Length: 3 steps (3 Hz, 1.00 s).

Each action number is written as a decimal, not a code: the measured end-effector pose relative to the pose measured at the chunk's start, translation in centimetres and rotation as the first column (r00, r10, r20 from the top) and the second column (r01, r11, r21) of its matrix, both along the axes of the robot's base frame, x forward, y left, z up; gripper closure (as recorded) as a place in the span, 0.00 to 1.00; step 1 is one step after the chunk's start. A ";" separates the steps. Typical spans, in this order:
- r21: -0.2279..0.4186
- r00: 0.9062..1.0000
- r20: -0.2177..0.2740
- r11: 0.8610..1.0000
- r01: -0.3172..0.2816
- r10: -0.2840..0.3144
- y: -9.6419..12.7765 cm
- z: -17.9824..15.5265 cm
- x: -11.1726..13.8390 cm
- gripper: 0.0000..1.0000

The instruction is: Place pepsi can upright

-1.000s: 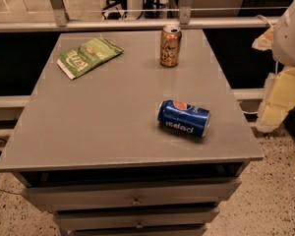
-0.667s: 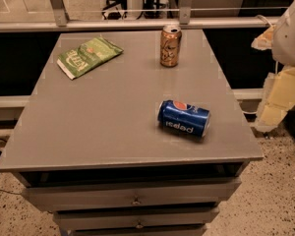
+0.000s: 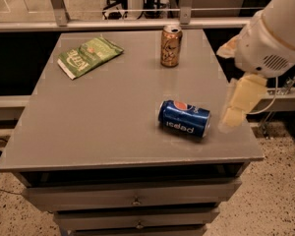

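The pepsi can is blue with a red-white-blue round logo and white lettering. It lies on its side on the grey table top, near the front right, with its silver top pointing right. My gripper is cream-coloured, hangs from the white arm and sits just right of the can, above the table's right edge. It holds nothing.
A gold-brown can stands upright at the back of the table. A green snack bag lies flat at the back left. Drawers sit below the table's front edge. A metal rail runs behind the table.
My arm and gripper have moved left, from beyond the table's right side to close beside the pepsi can. The cans and the bag have not moved.
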<state>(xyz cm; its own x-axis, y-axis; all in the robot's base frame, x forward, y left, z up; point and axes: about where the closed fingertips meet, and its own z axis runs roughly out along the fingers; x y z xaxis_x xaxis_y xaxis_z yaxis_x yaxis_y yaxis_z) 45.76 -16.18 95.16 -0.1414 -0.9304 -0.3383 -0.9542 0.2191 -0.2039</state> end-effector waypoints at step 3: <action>0.003 0.994 -0.047 0.995 0.095 -0.095 5.4 -7.8 3.4 0.00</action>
<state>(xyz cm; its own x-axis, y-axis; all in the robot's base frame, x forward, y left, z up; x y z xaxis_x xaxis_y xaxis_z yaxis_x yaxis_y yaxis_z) 49.12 -10.79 87.40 -0.2445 -0.9103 -0.3339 -0.9374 0.3100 -0.1587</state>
